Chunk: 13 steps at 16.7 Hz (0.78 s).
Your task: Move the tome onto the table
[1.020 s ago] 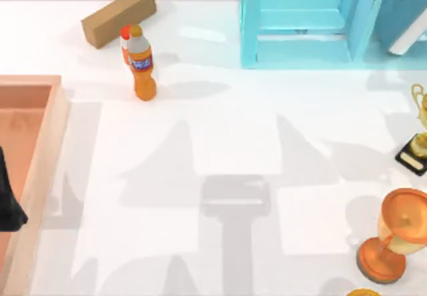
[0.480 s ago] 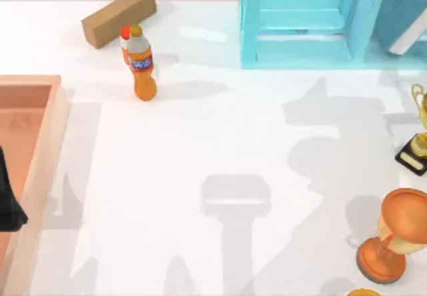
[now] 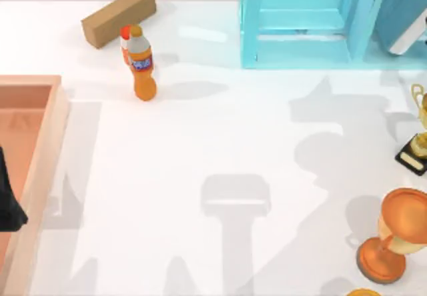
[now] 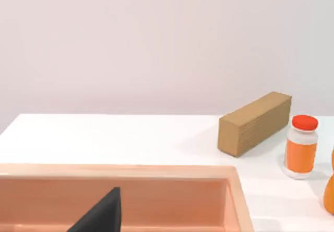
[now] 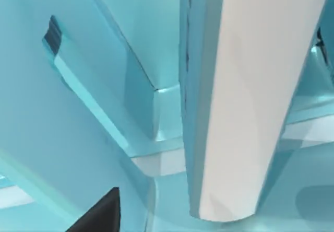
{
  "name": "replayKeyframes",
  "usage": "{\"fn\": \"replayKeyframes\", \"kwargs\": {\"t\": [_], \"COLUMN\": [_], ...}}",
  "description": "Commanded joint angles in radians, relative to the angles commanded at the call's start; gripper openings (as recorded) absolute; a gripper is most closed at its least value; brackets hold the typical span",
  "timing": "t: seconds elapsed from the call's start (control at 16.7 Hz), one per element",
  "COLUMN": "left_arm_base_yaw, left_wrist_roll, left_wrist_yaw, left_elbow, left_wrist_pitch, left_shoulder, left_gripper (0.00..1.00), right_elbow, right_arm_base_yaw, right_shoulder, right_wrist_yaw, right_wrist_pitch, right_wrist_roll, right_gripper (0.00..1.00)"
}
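The shadow of the right arm is being carried across the white worktop [image 3: 200, 149] toward the cyan shelf unit [image 3: 300, 23]; half a second ago its tip lay lower and farther from the shelf, and a second ago broad shadows were lying over the middle of the worktop. From this it is judged that the right arm is being brought in to the shelf for a grasp.

The book [image 3: 408, 13] is being kept inside the shelf, leaning, at the shelf's right end; it is not yet on the worktop. In the right wrist view its pale page edges [image 5: 250, 101] are being seen very close, with a dark jaw tip [image 5: 99, 213] beside them. Whether the right jaws are open or closed cannot be told.

The left arm is being held parked over the wooden tray [image 3: 47, 149], far from the shelf; the state of its jaws cannot be told either. Nothing is being gripped so far as can be seen.
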Motion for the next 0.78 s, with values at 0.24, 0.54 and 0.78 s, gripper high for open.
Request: {"fn": "replayKeyframes", "kwargs": {"t": [0.24, 0.54, 0.78], "left_arm_base_yaw": [0.0, 0.0, 0.0], "left_wrist_roll": [0.0, 0.0, 0.0], "left_wrist_yaw": [0.0, 0.0, 0.0], "left_elbow": [0.0, 0.0, 0.0], "left_wrist_pitch": [0.0, 0.0, 0.0], "left_shoulder": [0.0, 0.0, 0.0], "left_gripper": [1.0, 1.0, 1.0], "right_elbow": [0.135, 0.339, 0.386], "right_arm_base_yaw": [0.018, 0.051, 0.059], "right_shoulder": [0.122, 0.305, 0.346], "right_wrist_yaw": [0.021, 0.053, 0.061], "right_wrist_pitch": [-0.008, -0.026, -0.031], "right_wrist_roll": [0.01, 0.022, 0.026], "right_gripper": [1.0, 1.0, 1.0]}}
